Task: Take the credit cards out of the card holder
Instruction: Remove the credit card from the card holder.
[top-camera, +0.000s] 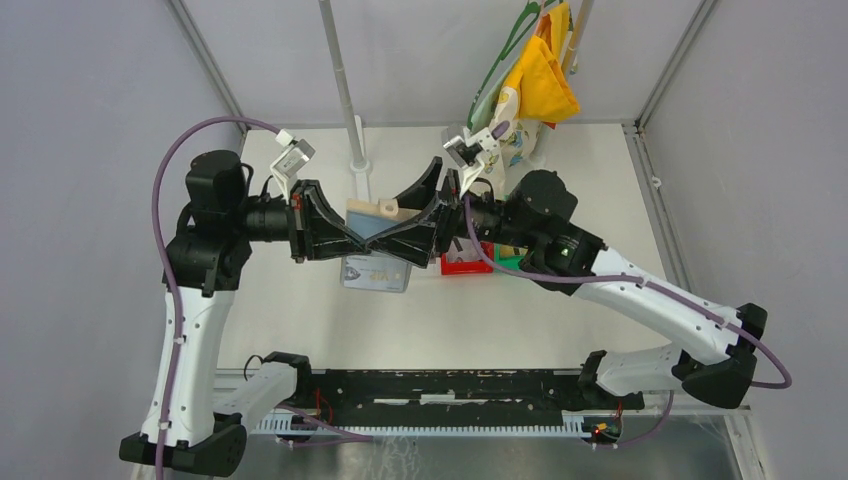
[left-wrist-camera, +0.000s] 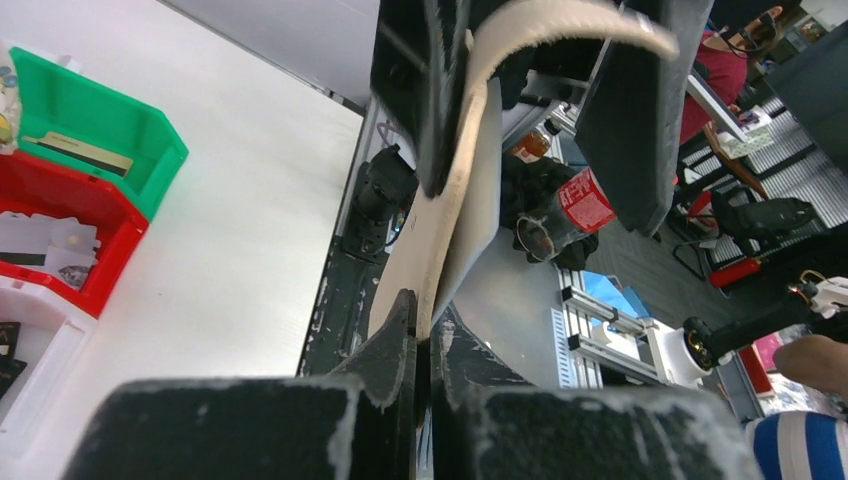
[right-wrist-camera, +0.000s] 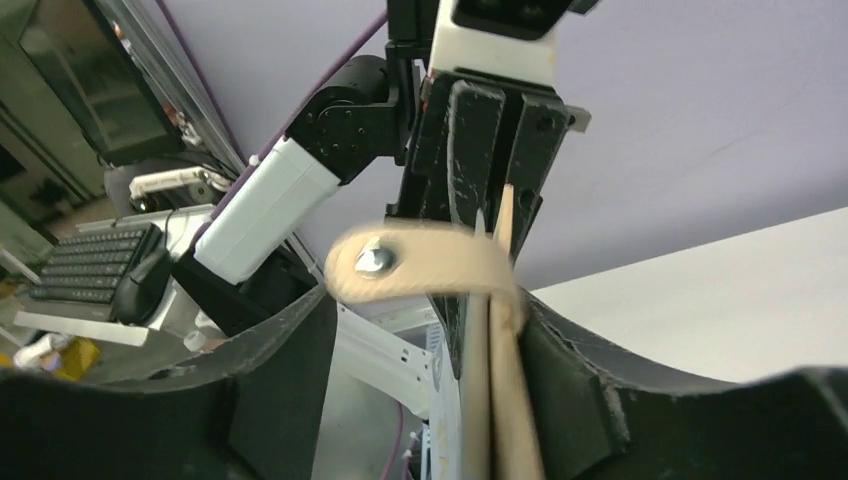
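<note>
Holding 1 card holder (top-camera: 370, 213) | left gripper (left-wrist-camera: 420, 340) pinching its edge | right gripper (right-wrist-camera: 425, 350) spread around it

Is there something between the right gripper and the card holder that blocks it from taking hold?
Nothing visible blocks it. The card holder sits between the open fingers of the right gripper, against one of them; only its own strap tab curls into the gap. The left gripper pinches the opposite edge.

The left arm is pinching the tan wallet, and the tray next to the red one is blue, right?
Not blue: the left wrist view shows a green tray next to the red tray. The left end effector does pinch the tan wallet.
</note>
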